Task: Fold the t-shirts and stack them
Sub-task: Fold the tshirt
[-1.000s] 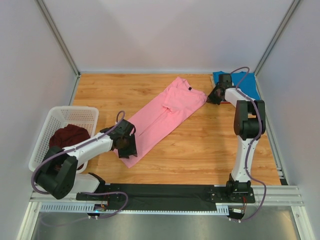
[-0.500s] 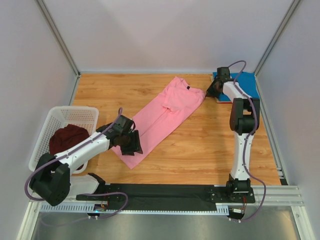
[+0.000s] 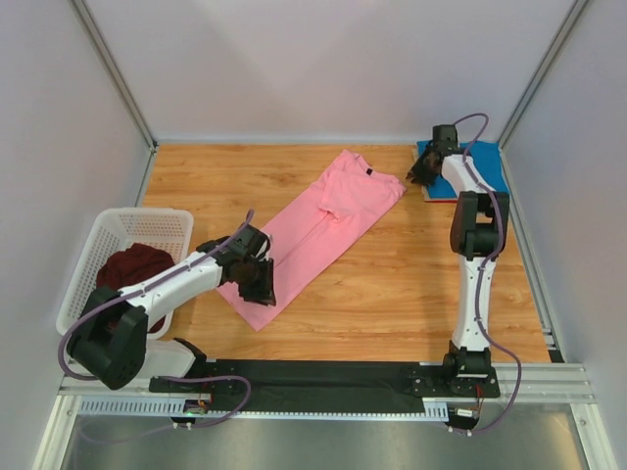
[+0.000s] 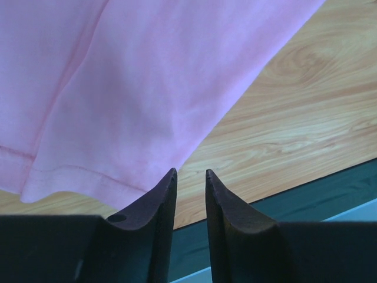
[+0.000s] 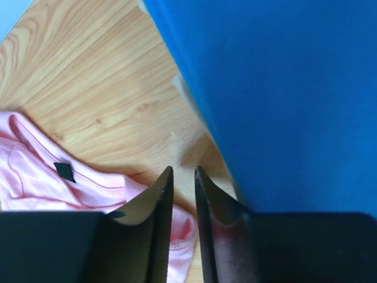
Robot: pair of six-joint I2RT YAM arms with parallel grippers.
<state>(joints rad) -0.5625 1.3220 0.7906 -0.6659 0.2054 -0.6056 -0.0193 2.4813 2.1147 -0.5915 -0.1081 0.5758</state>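
From above, the smooth bright pink t-shirt (image 3: 323, 230) lies flat and diagonal on the wooden table (image 3: 411, 284), collar far-right, hem near-left under the left gripper (image 3: 257, 279). Left wrist: its jaws stand narrowly parted, empty, at the stitched hem. Right wrist: the right gripper (image 5: 182, 169), barely parted, holds nothing beside the blue t-shirt (image 5: 283, 88).

Blue t-shirt (image 3: 495, 168) (far corner) partly hidden behind the right arm (image 3: 477, 230).

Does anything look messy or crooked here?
Yes. The pink t-shirt lies slantwise across the table, not square to its edges, and the maroon t-shirt sits bunched up in the white basket. The blue t-shirt looks neatly folded.
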